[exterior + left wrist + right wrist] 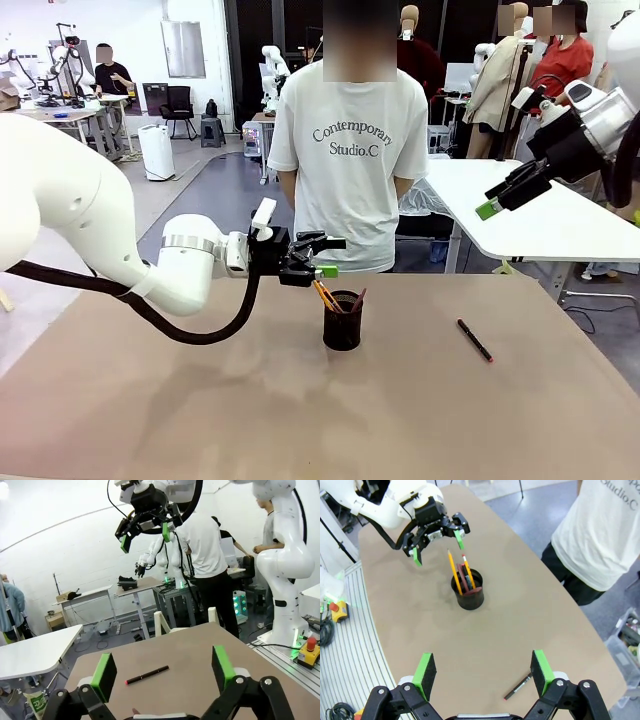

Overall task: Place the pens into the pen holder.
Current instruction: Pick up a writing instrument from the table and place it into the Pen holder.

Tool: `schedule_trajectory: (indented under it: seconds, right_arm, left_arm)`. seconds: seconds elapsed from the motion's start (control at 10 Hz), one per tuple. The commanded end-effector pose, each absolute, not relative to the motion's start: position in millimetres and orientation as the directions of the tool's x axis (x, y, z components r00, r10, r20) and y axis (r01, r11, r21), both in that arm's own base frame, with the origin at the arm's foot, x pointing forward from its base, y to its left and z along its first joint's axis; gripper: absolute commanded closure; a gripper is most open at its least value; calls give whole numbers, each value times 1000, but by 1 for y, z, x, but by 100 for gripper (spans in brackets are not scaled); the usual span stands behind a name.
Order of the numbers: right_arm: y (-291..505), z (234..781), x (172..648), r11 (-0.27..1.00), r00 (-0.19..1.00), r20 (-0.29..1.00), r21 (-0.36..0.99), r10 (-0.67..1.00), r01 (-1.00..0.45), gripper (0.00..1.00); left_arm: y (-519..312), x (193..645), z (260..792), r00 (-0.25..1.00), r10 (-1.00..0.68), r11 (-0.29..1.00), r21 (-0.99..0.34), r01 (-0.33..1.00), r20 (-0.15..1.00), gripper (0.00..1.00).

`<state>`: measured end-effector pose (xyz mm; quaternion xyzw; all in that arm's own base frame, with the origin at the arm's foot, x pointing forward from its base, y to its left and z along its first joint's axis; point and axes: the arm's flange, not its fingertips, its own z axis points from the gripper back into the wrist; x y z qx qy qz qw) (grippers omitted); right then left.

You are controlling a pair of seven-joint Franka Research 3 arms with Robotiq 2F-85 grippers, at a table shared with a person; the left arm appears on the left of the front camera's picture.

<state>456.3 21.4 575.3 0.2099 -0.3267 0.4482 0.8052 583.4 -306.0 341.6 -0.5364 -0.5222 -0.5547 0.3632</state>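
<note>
On the tan table [200, 420], the mesh pen holder [343, 322] holds two yellow pencils [323, 293] and a reddish-brown pen [359, 298]; the black pen [475, 340] lies at its three o'clock. The left gripper [332, 256] and the right gripper [505, 195] both gape open, empty.

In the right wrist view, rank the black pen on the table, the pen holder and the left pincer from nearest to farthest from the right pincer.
1. Black pen, lying on the table right under the right pincer.
2. Pen holder, farther out at mid-table.
3. Left pincer, open, just beyond the holder.
</note>
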Motion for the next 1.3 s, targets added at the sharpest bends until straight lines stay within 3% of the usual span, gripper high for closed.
schedule_trajectory:
  seconds: [0.0, 0.3, 0.6, 0.9, 1.2]
  right_arm:
    - [21, 576, 456, 507, 382, 717, 46, 583, -861, 0]
    - [21, 576, 456, 507, 382, 717, 46, 583, -861, 0]
    - [21, 576, 456, 507, 382, 717, 46, 583, -861, 0]
    - [21, 576, 456, 507, 382, 717, 46, 583, -861, 0]
    - [21, 576, 456, 507, 382, 717, 46, 583, -861, 0]
  left_arm:
    - [-272, 573, 365, -172, 66, -179, 181, 967, 983, 0]
    - [-225, 560, 396, -260, -7, -153, 256, 954, 966, 0]
    - [-159, 549, 435, -191, -220, -22, 191, 981, 957, 0]
    - [-118, 541, 458, -170, -269, 141, 213, 967, 948, 0]
    - [-100, 532, 463, -134, -287, 209, 199, 958, 948, 0]
